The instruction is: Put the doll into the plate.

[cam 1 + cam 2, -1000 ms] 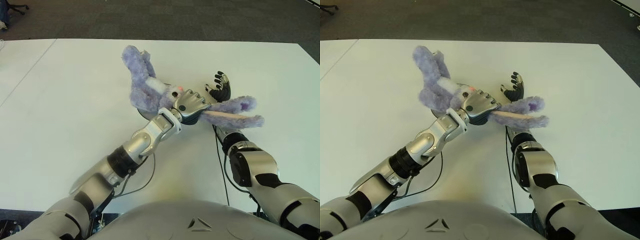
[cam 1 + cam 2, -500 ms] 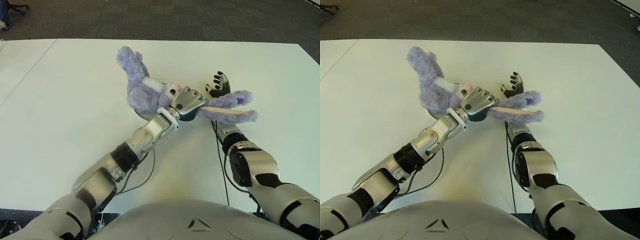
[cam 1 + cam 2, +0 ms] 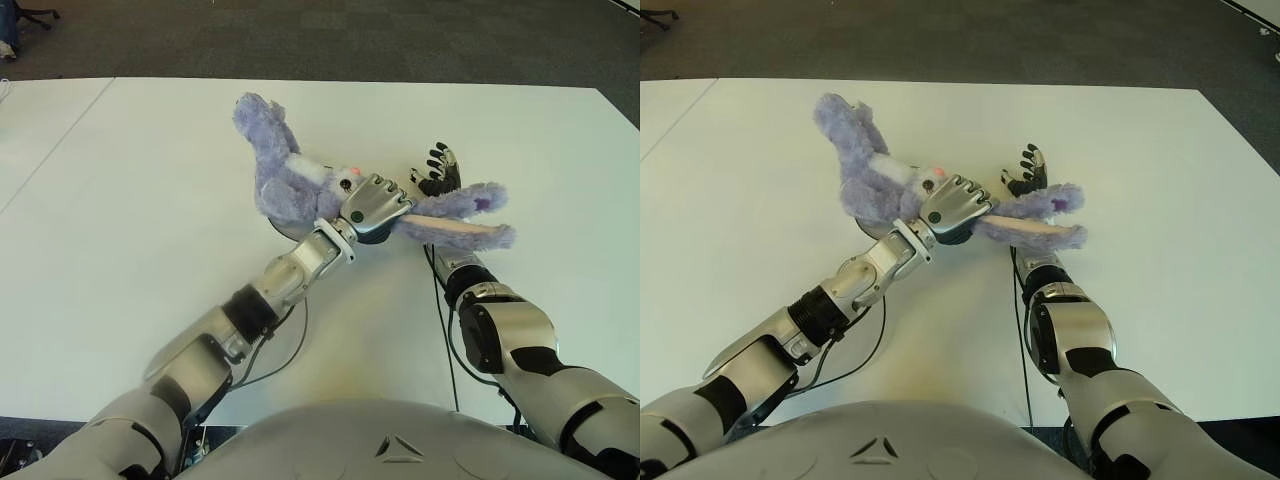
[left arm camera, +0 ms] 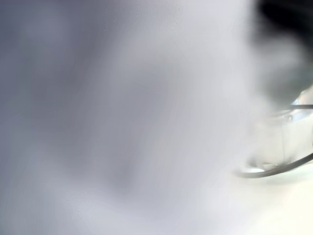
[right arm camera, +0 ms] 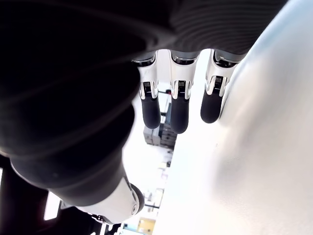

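A purple plush bunny doll (image 3: 285, 185) hangs over the middle of the white table (image 3: 130, 200). My left hand (image 3: 375, 205) is shut on it near the head, where the long ears (image 3: 460, 215) trail off to the right. Under the doll's body a sliver of the plate (image 3: 283, 229) shows, and its rim (image 4: 274, 169) shows in the left wrist view, where the doll's fur (image 4: 122, 117) fills most of the picture. My right hand (image 3: 438, 172) shows just behind the ears, its fingers (image 5: 178, 105) straight and holding nothing.
A black cable (image 3: 440, 330) runs along the table beside my right forearm, and another loops under my left forearm (image 3: 270, 365). Beyond the table's far edge lies dark carpet (image 3: 350, 40).
Over the last second my left hand shifted the doll slightly left and lower, so its body sits closer over the plate. The right hand has stayed where it was.
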Robot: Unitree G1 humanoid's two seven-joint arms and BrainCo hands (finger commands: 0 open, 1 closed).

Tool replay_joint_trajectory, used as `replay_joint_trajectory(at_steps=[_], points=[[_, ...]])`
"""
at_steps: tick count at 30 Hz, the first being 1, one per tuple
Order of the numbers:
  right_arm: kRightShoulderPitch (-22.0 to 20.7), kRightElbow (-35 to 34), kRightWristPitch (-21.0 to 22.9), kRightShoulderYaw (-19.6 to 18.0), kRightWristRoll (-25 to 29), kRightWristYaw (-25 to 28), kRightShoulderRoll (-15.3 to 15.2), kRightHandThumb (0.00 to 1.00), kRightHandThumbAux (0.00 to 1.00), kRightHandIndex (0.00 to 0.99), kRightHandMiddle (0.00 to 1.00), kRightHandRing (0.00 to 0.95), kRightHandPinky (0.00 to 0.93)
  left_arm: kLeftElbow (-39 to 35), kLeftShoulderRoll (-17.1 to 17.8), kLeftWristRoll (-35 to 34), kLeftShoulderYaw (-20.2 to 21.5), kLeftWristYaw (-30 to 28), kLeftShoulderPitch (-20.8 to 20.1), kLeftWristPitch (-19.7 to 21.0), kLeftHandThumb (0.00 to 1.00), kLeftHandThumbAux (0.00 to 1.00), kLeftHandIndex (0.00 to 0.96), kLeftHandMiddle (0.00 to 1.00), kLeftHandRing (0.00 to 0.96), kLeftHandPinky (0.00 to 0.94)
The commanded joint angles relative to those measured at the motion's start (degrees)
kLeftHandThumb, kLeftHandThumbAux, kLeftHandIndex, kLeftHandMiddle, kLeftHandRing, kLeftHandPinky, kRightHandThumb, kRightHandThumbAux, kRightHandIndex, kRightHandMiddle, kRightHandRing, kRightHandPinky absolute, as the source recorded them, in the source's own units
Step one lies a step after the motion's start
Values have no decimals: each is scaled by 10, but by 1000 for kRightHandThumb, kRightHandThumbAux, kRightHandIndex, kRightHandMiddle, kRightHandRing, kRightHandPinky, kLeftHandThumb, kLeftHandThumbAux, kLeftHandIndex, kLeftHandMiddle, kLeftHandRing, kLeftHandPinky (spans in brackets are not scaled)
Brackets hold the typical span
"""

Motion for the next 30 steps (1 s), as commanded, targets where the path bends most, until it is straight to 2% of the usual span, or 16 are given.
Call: replay_joint_trajectory(at_steps=[1, 4, 7, 11, 12, 18, 19, 26, 30], points=[[106, 74, 70, 7, -10, -1, 28, 484, 886, 138, 226, 240, 264, 41, 2, -10, -4, 7, 1, -6, 687, 709, 408, 496, 603, 641], [103, 77, 78, 8, -14, -2, 28, 486, 884, 137, 230, 247, 269, 56, -1, -5, -6, 15, -3, -4, 688, 709, 408, 489, 596, 639], [100, 81, 84, 8, -17, 0, 22, 490, 866, 150, 238, 262, 287, 72, -1, 3, -9, 28, -12, -2, 691, 708, 410, 490, 610, 679], [100, 75, 74, 14, -20, -16, 27, 503, 857, 167, 252, 279, 307, 92, -4, 4, -12, 42, -21, -1, 691, 708, 411, 489, 613, 682], [100, 74, 75, 14, -19, -17, 28, 488, 859, 157, 254, 278, 300, 97, -4, 3, -13, 43, -23, -1, 691, 708, 410, 470, 585, 620], [102, 76, 76, 7, -11, -9, 29, 488, 877, 143, 259, 270, 274, 117, -4, 0, -21, 42, -28, -3, 682, 710, 406, 444, 544, 547], [103, 76, 75, 7, -11, -9, 29, 494, 883, 143, 260, 269, 270, 119, -3, 0, -23, 40, -29, -3, 678, 710, 404, 430, 516, 499], [101, 73, 68, 1, -4, -6, 33, 537, 887, 146, 264, 269, 263, 125, 0, 0, -30, 23, -34, -2, 674, 712, 400, 402, 474, 458], [101, 76, 72, -5, -1, 4, 30, 551, 884, 145, 264, 270, 265, 129, 0, 0, -32, 16, -36, -1, 673, 713, 400, 371, 427, 378]])
